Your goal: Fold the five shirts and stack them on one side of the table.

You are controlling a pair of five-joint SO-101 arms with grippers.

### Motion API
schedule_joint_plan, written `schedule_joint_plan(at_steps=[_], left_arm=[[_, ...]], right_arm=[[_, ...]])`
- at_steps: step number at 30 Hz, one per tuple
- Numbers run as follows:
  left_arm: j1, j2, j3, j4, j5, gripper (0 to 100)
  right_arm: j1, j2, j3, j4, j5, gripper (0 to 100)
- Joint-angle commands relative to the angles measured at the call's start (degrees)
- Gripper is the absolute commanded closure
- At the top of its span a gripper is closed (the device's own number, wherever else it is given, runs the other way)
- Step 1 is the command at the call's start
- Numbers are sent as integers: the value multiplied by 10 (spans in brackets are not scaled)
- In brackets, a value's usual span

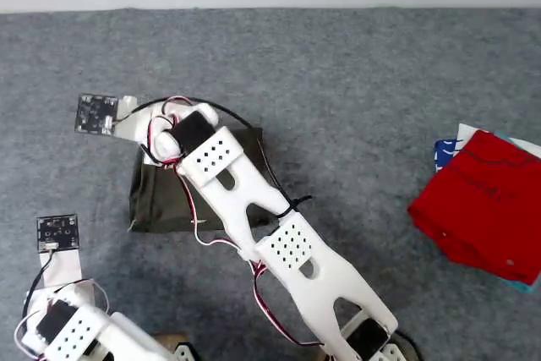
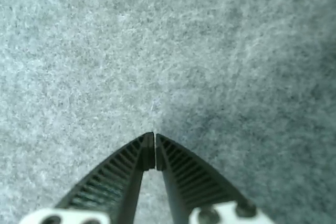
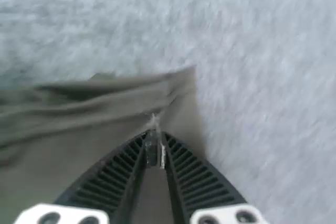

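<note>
The task looks well advanced. A folded red shirt (image 1: 486,205) tops a stack at the counter's (image 1: 355,82) right edge, with blue and white cloth (image 1: 445,151) peeking from beneath; how many lie under it I cannot tell. The olive shirt (image 1: 156,200) lies folded toward the left side, well apart from the stack, and likely needs carrying over. The right tool (image 3: 153,148) is over it with its jaws together; whether they pinch cloth is unclear. The left tool (image 2: 155,153) is closed over bare counter.

Grey felt-covered table (image 1: 338,82) with an olive shirt (image 1: 156,200) and a red-topped shirt stack (image 1: 482,205) well apart.
</note>
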Motion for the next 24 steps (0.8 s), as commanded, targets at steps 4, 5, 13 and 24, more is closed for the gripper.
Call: schedule_joint_plan(at_steps=[4,5,13,24], left_arm=[[-59,-7,-14,-15,10,985],[-67,-7,-16,-19,15,985],[-93,-7,-17,-39,33,985],[-89,-7,-15,-39,33,985]], right_arm=[[-37,-62,-32,138,-69,974],[-40,-59,-31,136,-84,974],[-113,-7,-31,131,-137,974],[-178,46,-33,46,-133,974]])
